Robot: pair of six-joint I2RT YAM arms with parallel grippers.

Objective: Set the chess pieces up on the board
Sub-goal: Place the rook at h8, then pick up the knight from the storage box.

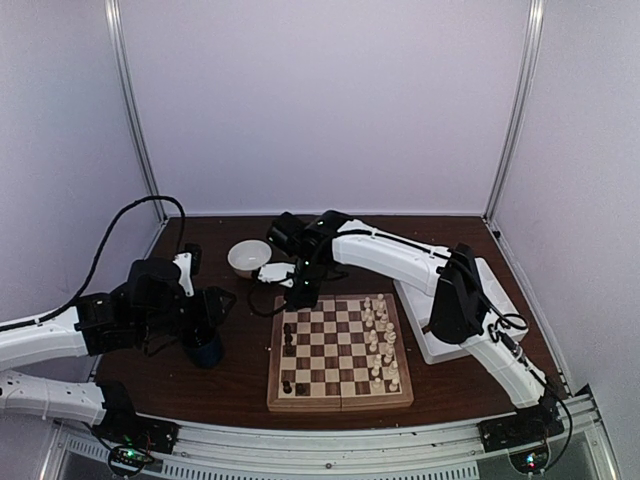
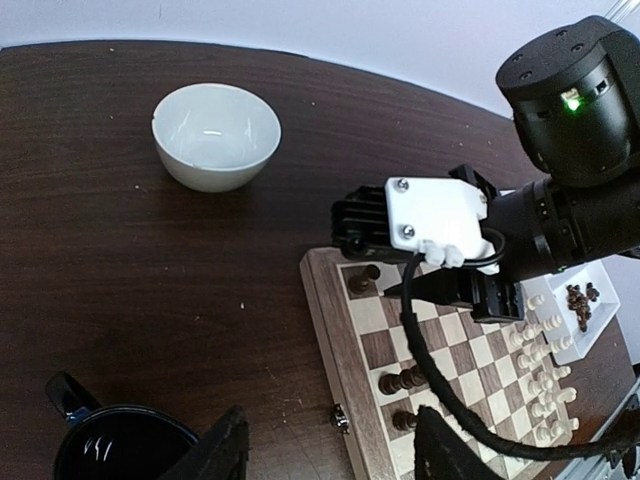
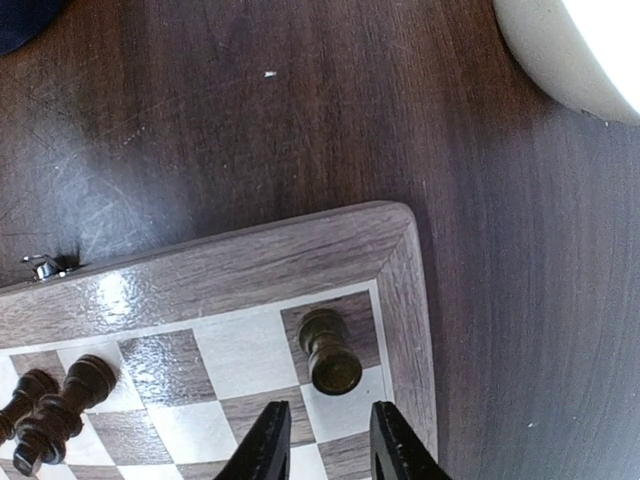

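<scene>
The board (image 1: 340, 398) lies mid-table. Cream chess pieces (image 1: 380, 338) fill its right columns. A few dark ones (image 1: 289, 340) stand along its left side. In the right wrist view a dark rook (image 3: 330, 350) stands upright on the board's (image 3: 250, 265) far-left corner square. My right gripper (image 3: 328, 445) hangs open just short of the rook, nothing between its fingers (image 3: 266, 442). My left gripper (image 2: 330, 455) is open and empty over the bare table beside the board's (image 2: 335, 330) left edge, well to the left of a small metal latch (image 2: 341, 418).
A white bowl (image 1: 250, 257) sits behind the board's far-left corner. A dark blue mug (image 1: 207, 350) stands left of the board, under my left arm. A white tray (image 1: 440, 340) at the right holds dark pieces (image 2: 580, 305). The right arm's cable (image 2: 440, 380) droops over the board.
</scene>
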